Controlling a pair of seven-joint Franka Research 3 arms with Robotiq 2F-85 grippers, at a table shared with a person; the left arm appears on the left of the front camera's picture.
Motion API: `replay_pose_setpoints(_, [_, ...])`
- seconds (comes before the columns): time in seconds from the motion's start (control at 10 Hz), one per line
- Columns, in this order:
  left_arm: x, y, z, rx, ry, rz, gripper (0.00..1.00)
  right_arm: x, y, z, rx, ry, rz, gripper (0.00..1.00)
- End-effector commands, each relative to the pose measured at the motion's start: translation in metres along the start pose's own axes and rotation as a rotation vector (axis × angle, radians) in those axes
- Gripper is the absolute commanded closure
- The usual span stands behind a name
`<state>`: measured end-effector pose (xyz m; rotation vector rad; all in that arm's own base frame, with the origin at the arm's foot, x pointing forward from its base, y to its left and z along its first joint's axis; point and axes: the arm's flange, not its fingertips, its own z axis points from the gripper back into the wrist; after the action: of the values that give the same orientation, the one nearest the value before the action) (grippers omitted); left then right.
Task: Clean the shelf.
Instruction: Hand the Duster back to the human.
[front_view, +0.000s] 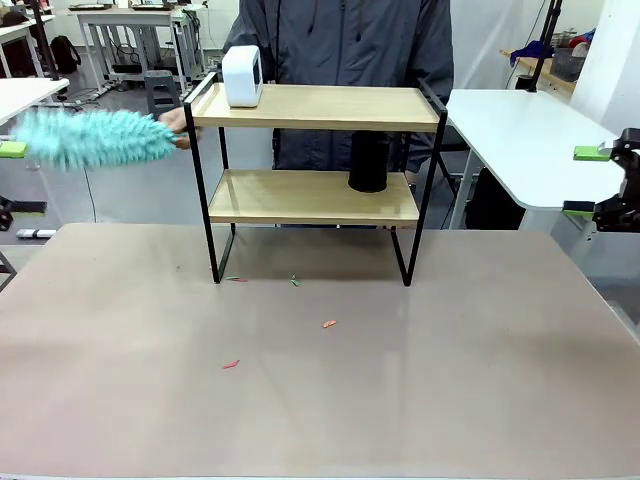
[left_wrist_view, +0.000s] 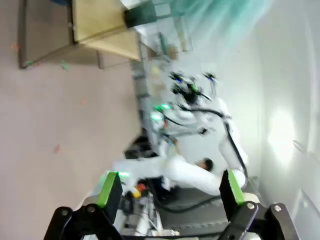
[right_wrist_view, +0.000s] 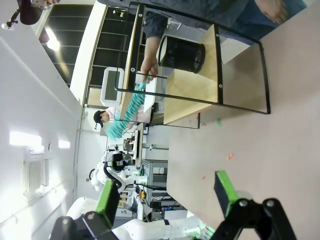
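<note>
The shelf (front_view: 310, 107) stands at the far middle of the table, two wooden boards in a black frame. A white device (front_view: 242, 75) sits on its top board and a black cylinder (front_view: 368, 162) on the lower one. A person behind it holds a fluffy teal duster (front_view: 95, 138) out past the shelf's left end. My left gripper (front_view: 15, 178) is at the left edge, open and empty, and my right gripper (front_view: 588, 181) is at the right edge, open and empty. The right wrist view shows the shelf (right_wrist_view: 200, 75), the duster (right_wrist_view: 127, 112) and open fingers (right_wrist_view: 107, 197).
Small red scraps (front_view: 329, 324) and green scraps (front_view: 294, 281) lie on the brown table (front_view: 450, 400) in front of the shelf. A white table (front_view: 520, 140) stands at the back right. The left wrist view shows open fingers (left_wrist_view: 109, 189) and the shelf (left_wrist_view: 100, 25) far off.
</note>
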<state>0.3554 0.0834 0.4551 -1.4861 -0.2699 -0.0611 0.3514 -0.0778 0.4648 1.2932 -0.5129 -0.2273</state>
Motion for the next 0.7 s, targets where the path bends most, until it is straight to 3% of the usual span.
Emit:
replay_pose_setpoints(0.0, [0.0, 0.035, -0.029, -0.184, 0.115, 0.028, 0.0, 0.0, 0.0, 0.002, 0.003, 0.003, 0.011, 0.0])
replay_pose_setpoints(0.2, [0.004, 0.045, -0.07, -0.296, 0.225, 0.056, 0.0, 0.0, 0.0, 0.002, 0.003, 0.003, 0.011, 0.0])
replay_pose_setpoints(0.3, [-0.01, 0.035, -0.042, -0.181, 0.118, 0.024, 0.0, 0.0, 0.0, 0.002, 0.003, 0.003, 0.011, 0.0])
replay_pose_setpoints(0.6, [-0.01, 0.035, -0.042, -0.181, 0.118, 0.024, 0.0, 0.0, 0.0, 0.002, 0.003, 0.003, 0.011, 0.0])
